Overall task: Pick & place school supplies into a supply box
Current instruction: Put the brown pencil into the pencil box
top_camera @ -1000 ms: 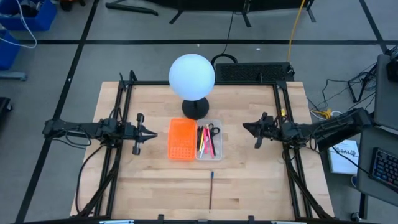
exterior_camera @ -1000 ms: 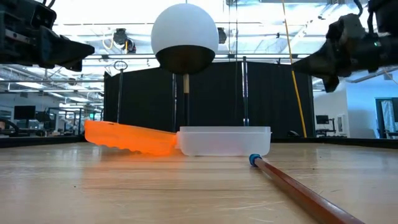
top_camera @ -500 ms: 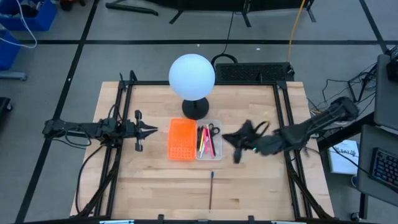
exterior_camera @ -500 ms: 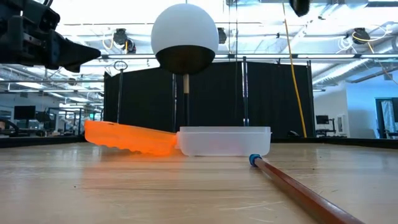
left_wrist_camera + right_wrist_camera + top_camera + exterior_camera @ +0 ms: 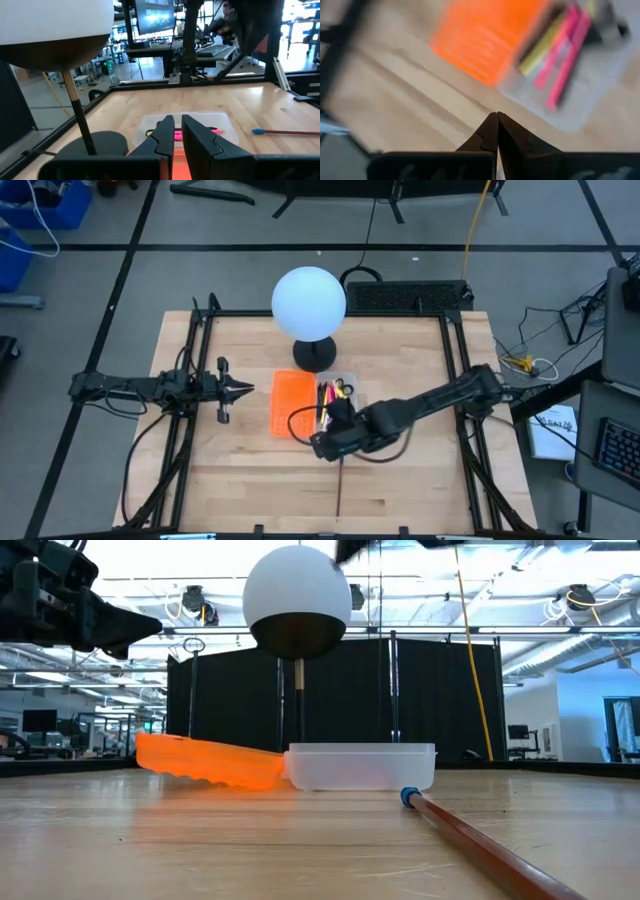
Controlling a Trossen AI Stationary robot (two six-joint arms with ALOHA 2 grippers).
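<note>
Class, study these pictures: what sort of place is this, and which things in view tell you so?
Most likely a robotics lab or workshop. A wooden table sits in a black metal frame with two robot arms mounted at its sides. The low view shows black curtains, ceiling lights and desks with monitors beyond it.

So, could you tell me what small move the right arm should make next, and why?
Probably open the right pincer and lower it toward the brown pencil. That pencil lies alone on the table, outside the clear tray that already holds the others, and the pincer hangs shut near its blue-tipped end.
</note>
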